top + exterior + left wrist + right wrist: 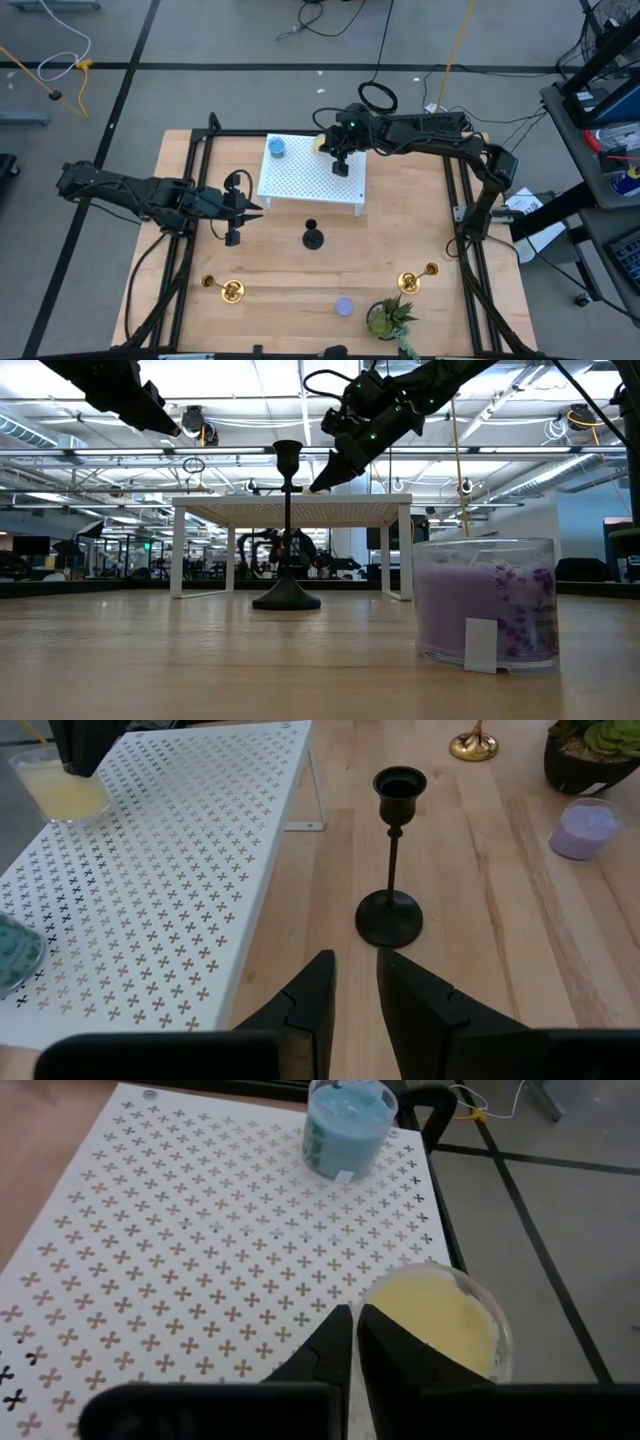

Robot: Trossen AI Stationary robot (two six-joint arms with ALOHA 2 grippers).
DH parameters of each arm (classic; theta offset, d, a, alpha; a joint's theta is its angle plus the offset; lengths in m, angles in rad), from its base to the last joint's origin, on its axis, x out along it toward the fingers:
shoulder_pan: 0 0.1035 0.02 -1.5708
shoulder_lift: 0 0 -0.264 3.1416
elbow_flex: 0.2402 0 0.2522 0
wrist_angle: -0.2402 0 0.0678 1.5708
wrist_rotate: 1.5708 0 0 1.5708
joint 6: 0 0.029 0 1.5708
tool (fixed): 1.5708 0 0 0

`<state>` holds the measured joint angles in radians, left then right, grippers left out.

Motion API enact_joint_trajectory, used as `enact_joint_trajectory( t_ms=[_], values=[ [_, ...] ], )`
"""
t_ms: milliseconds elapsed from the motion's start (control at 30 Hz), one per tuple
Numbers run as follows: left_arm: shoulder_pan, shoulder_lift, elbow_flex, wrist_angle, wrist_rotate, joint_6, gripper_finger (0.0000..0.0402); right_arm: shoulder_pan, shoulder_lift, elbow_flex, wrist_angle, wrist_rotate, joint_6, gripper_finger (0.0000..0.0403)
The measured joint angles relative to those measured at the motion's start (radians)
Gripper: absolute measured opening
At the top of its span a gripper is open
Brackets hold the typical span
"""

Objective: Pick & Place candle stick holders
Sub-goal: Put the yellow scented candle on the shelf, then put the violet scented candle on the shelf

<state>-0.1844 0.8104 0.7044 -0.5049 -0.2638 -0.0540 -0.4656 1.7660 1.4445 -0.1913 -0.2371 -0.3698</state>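
Note:
The black candle stick holder [313, 238] stands upright on its round base on the wooden table, just in front of the white perforated stand [300, 185]; it also shows in the left wrist view [392, 910]. Two gold holders [230, 290] [408, 282] are near the table's front edge. My left gripper [355, 960] is slightly open and empty, tilted down and above the table to the left of the black holder, pointing at it. My right gripper [354, 1315] is shut and empty above the stand's far right part, beside a yellow candle [440, 1320].
A blue candle [277, 148] stands on the stand's far left corner. A purple candle [344, 306] and a small green potted plant [388, 318] are at the table's front edge. A black frame runs along the table's sides.

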Motion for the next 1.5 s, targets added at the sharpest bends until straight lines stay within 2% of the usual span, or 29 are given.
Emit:
enact_joint_trajectory(
  t_ms=[333,700,1033,1233,1500],
  values=[
    [0.0,0.0,0.0,0.0,0.0,0.0,0.0085,0.0,0.0,0.0,-0.001,-0.001,-0.014,0.0019],
    [0.0,0.0,0.0,0.0,0.0,-0.001,0.0085,0.002,0.0,0.0,0.0,-0.001,-0.016,0.0085],
    [0.0,0.0,0.0,0.0,0.0,-0.004,0.0085,0.02,-0.047,-0.002,0.0,0.002,-0.014,0.012],
    [0.0,0.0,0.0,0.0,0.0,-0.006,0.0085,0.12,-0.12,-0.002,-0.027,-0.001,0.031,0.0138],
    [0.0,0.0,0.0,0.0,0.0,-0.008,0.0085,0.37,-0.145,-0.001,-0.137,-0.002,0.151,0.0151]
  ],
)
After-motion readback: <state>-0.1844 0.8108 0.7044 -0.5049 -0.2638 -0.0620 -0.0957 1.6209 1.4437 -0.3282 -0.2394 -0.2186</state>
